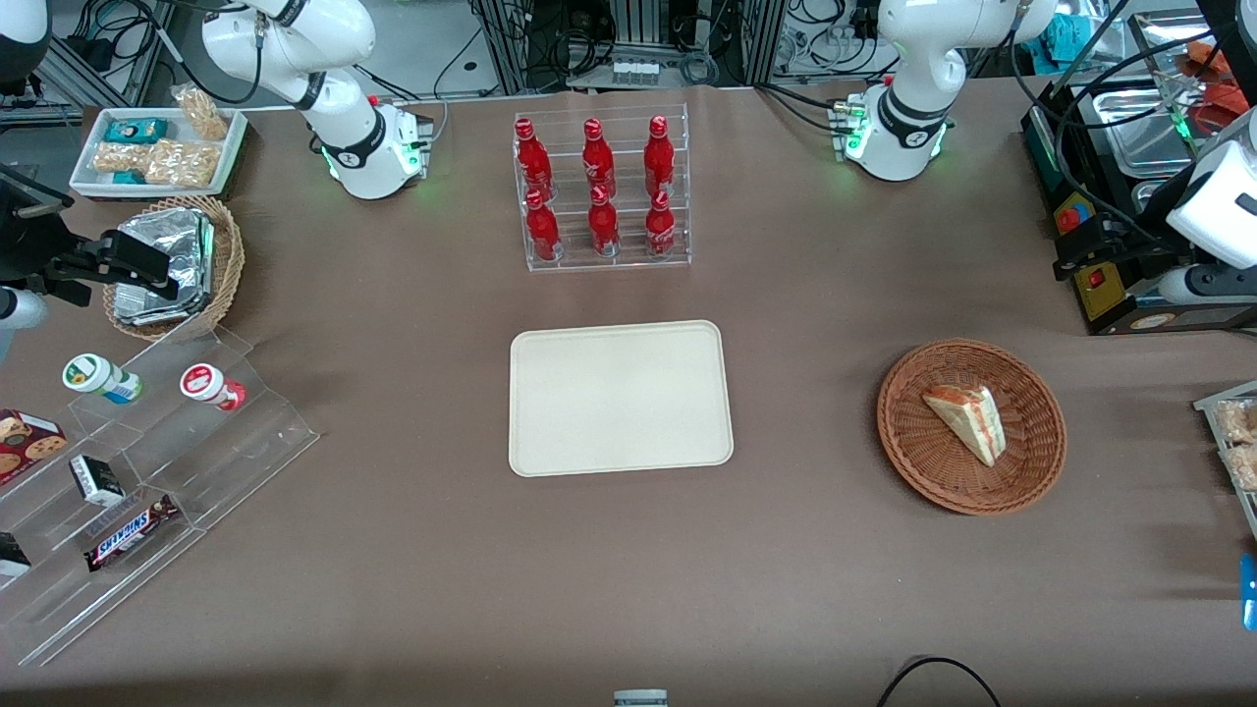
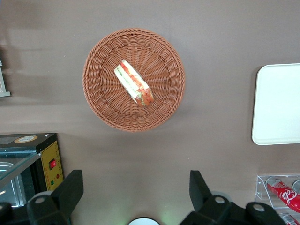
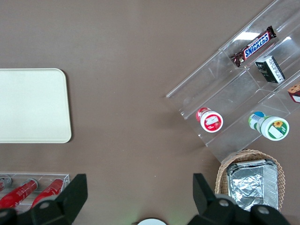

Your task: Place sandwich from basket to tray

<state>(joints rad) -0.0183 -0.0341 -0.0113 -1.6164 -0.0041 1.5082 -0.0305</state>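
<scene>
Gripper (image 2: 133, 190) held wide open, nothing gripped, high above basket (image 2: 101, 101); sandwich (image 2: 133, 83) seated inside.

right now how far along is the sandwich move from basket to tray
Nothing is done yet. The triangular wrapped sandwich lies in the shallow reddish-brown wicker basket; the cream rectangular tray holds nothing. The left gripper, open, holds nothing and hangs above the table beside the basket. Grasp, carry and placement remain.

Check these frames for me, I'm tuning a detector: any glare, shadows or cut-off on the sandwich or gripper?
Front view: even light, sandwich sharp in the basket, no glare; tray bright but not blown out. Left wrist view: gripper high above the table, jaws open, dark and cropped by the frame; sandwich shows fully.
</scene>
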